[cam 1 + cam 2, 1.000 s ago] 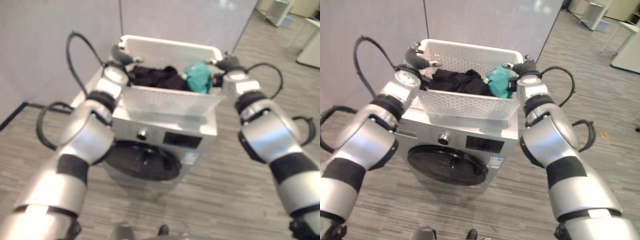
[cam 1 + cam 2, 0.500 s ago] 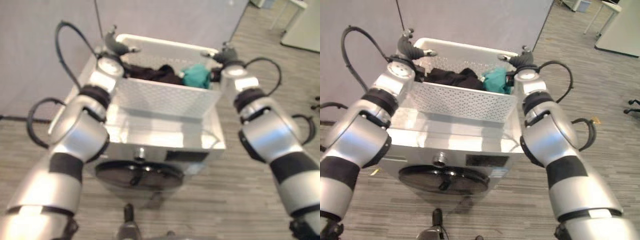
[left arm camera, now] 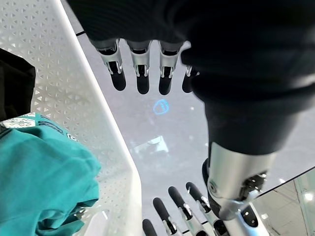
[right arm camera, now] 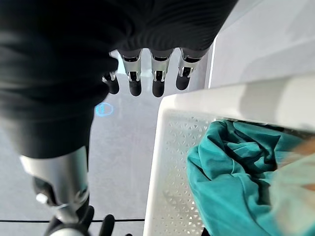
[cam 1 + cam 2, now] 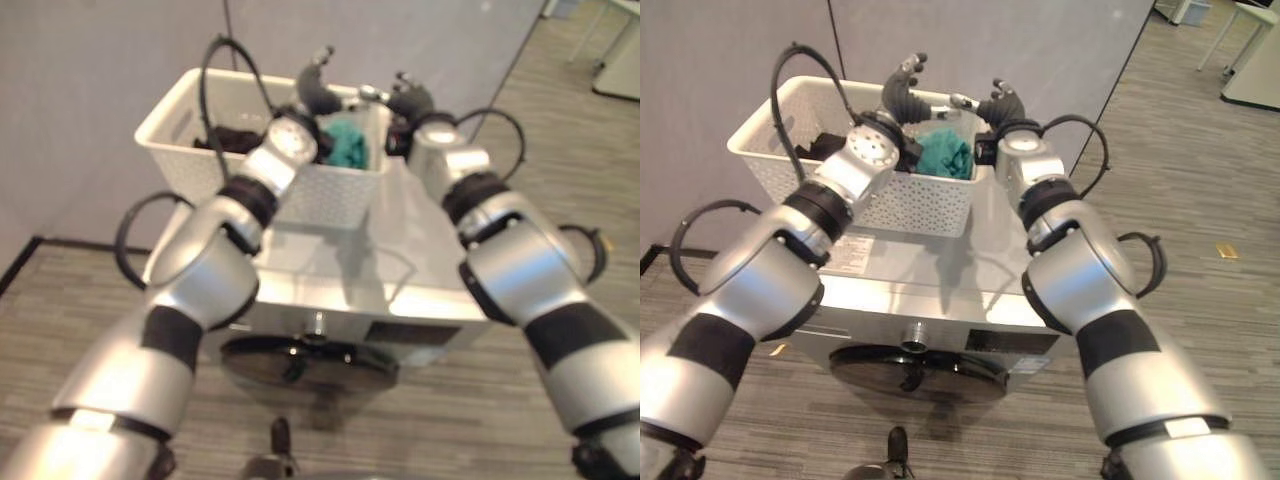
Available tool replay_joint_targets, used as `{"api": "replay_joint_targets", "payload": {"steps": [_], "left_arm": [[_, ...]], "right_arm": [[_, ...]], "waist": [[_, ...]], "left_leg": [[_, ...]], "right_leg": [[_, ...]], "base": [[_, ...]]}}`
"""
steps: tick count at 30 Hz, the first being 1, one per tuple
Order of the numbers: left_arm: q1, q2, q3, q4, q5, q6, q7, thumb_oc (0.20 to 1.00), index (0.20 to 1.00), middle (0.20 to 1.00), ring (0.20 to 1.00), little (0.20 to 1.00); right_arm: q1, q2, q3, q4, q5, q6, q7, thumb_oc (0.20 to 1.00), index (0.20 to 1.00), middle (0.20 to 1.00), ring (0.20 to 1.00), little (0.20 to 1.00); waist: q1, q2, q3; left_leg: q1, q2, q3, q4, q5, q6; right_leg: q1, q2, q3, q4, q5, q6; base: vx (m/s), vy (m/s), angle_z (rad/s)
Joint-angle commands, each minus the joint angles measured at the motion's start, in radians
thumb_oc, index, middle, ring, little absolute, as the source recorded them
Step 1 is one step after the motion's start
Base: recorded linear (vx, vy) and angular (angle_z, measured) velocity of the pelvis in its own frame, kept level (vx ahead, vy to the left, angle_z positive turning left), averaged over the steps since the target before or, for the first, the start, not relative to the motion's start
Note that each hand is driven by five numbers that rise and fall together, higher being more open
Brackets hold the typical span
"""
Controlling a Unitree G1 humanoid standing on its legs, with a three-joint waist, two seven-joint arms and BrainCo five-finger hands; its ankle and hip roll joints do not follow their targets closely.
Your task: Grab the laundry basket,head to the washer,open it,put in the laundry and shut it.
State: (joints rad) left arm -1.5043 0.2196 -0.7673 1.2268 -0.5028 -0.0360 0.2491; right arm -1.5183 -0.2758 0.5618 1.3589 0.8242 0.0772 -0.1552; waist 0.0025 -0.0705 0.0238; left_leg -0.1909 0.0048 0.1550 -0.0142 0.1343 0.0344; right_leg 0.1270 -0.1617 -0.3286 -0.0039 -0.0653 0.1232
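Note:
The white perforated laundry basket [image 5: 855, 200] stands on the back left of the silver washer's top [image 5: 970, 270]. It holds black clothes [image 5: 828, 146] and a teal garment [image 5: 943, 155]. My left hand [image 5: 902, 95] reaches across the basket and hovers over its right end, fingers [image 3: 142, 78] straight, holding nothing. Just right of that end, my right hand [image 5: 1002, 105] is open too, its fingers [image 4: 157, 81] past the basket's rim [image 4: 182, 123]. The two hands face each other with a small gap. The washer's round dark door [image 5: 915, 375] is shut.
A grey partition wall [image 5: 1040, 40] rises right behind the washer. Wood-look floor [image 5: 1200, 200] stretches to the right, with white furniture [image 5: 1250, 80] far off at the upper right. A dark skirting strip [image 5: 15, 270] runs along the wall at the left.
Both hands have let go of the basket's ends. The right hand has swung across beside the left hand. The basket now rests further left on the washer; the camera shifted.

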Motion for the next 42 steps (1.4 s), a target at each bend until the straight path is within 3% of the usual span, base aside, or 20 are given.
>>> {"api": "replay_joint_targets", "payload": {"steps": [1,10,18,25,28,30,31,32,33,34,35,37,38,39,41,42], "left_arm": [[-0.154,0.015,-0.032,0.085,0.011,-0.061,-0.002,1.000,1.000,1.000,1.000,1.000],[-0.156,0.034,-0.035,0.092,0.010,-0.062,-0.011,1.000,1.000,1.000,1.000,1.000],[-0.202,0.060,-0.017,0.076,-0.028,-0.088,0.009,1.000,1.000,1.000,1.000,1.000],[-0.218,0.126,0.020,0.031,-0.113,-0.127,0.023,1.000,1.000,1.000,1.000,1.000],[-0.213,0.179,0.022,-0.051,-0.115,-0.157,0.044,1.000,1.000,1.000,1.000,1.000],[-0.138,0.246,0.069,-0.304,-0.080,-0.203,0.094,1.000,1.000,1.000,1.000,1.000],[-0.132,0.246,0.071,-0.311,-0.077,-0.199,0.097,1.000,1.000,1.000,1.000,1.000],[-0.018,0.304,0.131,-0.548,-0.031,-0.228,0.117,1.000,1.000,1.000,1.000,1.000],[-0.009,0.305,0.134,-0.559,-0.027,-0.223,0.121,1.000,1.000,1.000,1.000,1.000],[0.145,0.370,0.228,-0.806,0.034,-0.237,0.122,1.000,1.000,1.000,1.000,1.000],[0.261,0.411,0.287,-0.943,0.081,-0.236,0.109,1.000,1.000,1.000,1.000,1.000],[0.353,0.438,0.329,-1.052,0.109,-0.225,0.094,1.000,1.000,1.000,1.000,1.000],[0.543,0.491,0.417,-1.235,0.141,-0.219,0.050,1.000,1.000,1.000,1.000,1.000],[0.547,0.491,0.418,-1.238,0.141,-0.217,0.050,1.000,1.000,1.000,1.000,1.000],[0.756,0.519,0.533,-1.374,0.159,-0.212,0.002,1.000,1.000,1.000,1.000,1.000],[0.821,0.522,0.566,-1.404,0.155,-0.209,-0.008,1.000,1.000,1.000,1.000,1.000]], "right_arm": [[-0.066,-0.043,0.038,0.040,-0.029,-0.034,0.011,1.000,1.000,1.000,1.000,1.000],[-0.062,-0.057,0.029,0.041,-0.034,-0.036,0.009,1.000,1.000,1.000,1.000,1.000],[-0.111,-0.054,0.006,-0.018,0.010,-0.098,-0.021,1.000,1.000,1.000,1.000,1.000],[-0.126,-0.065,0.026,-0.074,-0.018,-0.126,-0.039,1.000,1.000,1.000,1.000,1.000],[-0.111,-0.103,0.039,-0.168,-0.034,-0.155,-0.060,1.000,1.000,1.000,1.000,1.000],[-0.041,-0.194,0.012,-0.402,-0.062,-0.202,-0.099,1.000,1.000,1.000,1.000,1.000],[-0.035,-0.194,0.011,-0.409,-0.064,-0.200,-0.102,1.000,1.000,1.000,1.000,1.000],[0.059,-0.278,-0.035,-0.638,-0.094,-0.233,-0.119,1.000,1.000,1.000,1.000,1.000],[0.069,-0.279,-0.037,-0.648,-0.097,-0.229,-0.124,1.000,1.000,1.000,1.000,1.000],[0.211,-0.358,-0.116,-0.862,-0.142,-0.246,-0.122,1.000,1.000,1.000,1.000,1.000],[0.319,-0.394,-0.175,-0.971,-0.146,-0.261,-0.112,1.000,1.000,1.000,1.000,1.000],[0.395,-0.420,-0.214,-1.052,-0.153,-0.259,-0.099,1.000,1.000,1.000,1.000,1.000],[0.541,-0.481,-0.287,-1.183,-0.171,-0.263,-0.080,1.000,1.000,1.000,1.000,1.000],[0.544,-0.480,-0.288,-1.185,-0.172,-0.261,-0.080,1.000,1.000,1.000,1.000,1.000],[0.775,-0.553,-0.404,-1.379,-0.191,-0.265,-0.027,1.000,1.000,1.000,1.000,1.000],[0.852,-0.554,-0.436,-1.412,-0.176,-0.265,-0.020,1.000,1.000,1.000,1.000,1.000]], "waist": [[0.042,-0.006,-0.058],[0.047,0.014,-0.070],[0.048,0.031,-0.080],[0.051,0.046,-0.090],[0.052,0.059,-0.087],[0.059,0.066,-0.062],[0.058,0.069,-0.067],[0.065,0.065,-0.027],[0.065,0.068,-0.032],[0.073,0.067,0.003],[0.079,0.068,0.018],[0.080,0.073,0.016],[0.087,0.071,0.029],[0.086,0.072,0.026],[0.069,0.047,0.058],[0.066,0.037,0.058]], "left_leg": [[0.078,0.048,0.018,-0.037,-0.058,-0.047],[0.102,0.047,0.010,-0.057,-0.059,-0.047],[0.105,0.062,0.006,-0.066,-0.048,-0.060],[0.120,0.084,0.007,-0.063,-0.035,-0.073],[0.119,0.107,0.001,-0.064,-0.008,-0.084],[0.096,0.144,-0.021,-0.067,0.029,-0.098],[0.091,0.147,-0.023,-0.069,0.034,-0.098],[0.064,0.168,-0.045,-0.066,0.061,-0.106],[0.060,0.170,-0.047,-0.068,0.066,-0.106],[0.037,0.189,-0.060,-0.070,0.088,-0.115],[0.014,0.204,-0.066,-0.073,0.103,-0.126],[-0.004,0.213,-0.075,-0.073,0.115,-0.133],[-0.032,0.229,-0.059,-0.073,0.120,-0.148],[-0.034,0.230,-0.060,-0.073,0.121,-0.148],[-0.008,0.274,0.075,-0.059,0.111,-0.136],[0.011,0.280,0.094,-0.035,0.099,-0.130]], "right_leg": [[0.029,-0.051,0.006,0.078,0.113,0.066],[0.039,-0.050,-0.006,0.067,0.096,0.066],[0.037,-0.038,-0.008,0.052,0.079,0.063],[0.049,-0.020,-0.004,0.057,0.036,0.048],[0.052,0.005,-0.002,0.069,-0.014,0.025],[0.042,0.046,-0.002,0.084,-0.090,-0.017],[0.038,0.050,-0.003,0.082,-0.086,-0.019],[0.020,0.077,0.006,0.105,-0.120,-0.047],[0.017,0.080,0.005,0.105,-0.117,-0.048],[0.003,0.106,0.003,0.112,-0.137,-0.068],[-0.002,0.124,-0.008,0.101,-0.137,-0.076],[-0.007,0.136,-0.019,0.088,-0.130,-0.081],[-0.012,0.145,-0.049,0.065,-0.120,-0.087],[-0.013,0.146,-0.049,0.063,-0.118,-0.087],[-0.036,0.128,-0.094,0.050,-0.097,-0.096],[-0.042,0.122,-0.102,0.043,-0.091,-0.097]], "base": [[0.01,-0.039,-0.02],[-0.01,-0.018,0.00],[-0.05,-0.052,-0.01],[-0.07,-0.075,0.00],[-0.15,-0.147,0.01],[-0.25,-0.249,0.04],[-0.28,-0.277,0.12],[-0.18,-0.153,0.25],[-0.32,-0.313,0.57],[-0.25,-0.263,0.64],[-0.31,-0.303,0.43],[-0.18,-0.148,0.14],[-0.14,-0.109,0.24],[-0.30,-0.172,0.37],[-0.28,-0.107,0.46],[-0.08,-0.066,0.48]]}}
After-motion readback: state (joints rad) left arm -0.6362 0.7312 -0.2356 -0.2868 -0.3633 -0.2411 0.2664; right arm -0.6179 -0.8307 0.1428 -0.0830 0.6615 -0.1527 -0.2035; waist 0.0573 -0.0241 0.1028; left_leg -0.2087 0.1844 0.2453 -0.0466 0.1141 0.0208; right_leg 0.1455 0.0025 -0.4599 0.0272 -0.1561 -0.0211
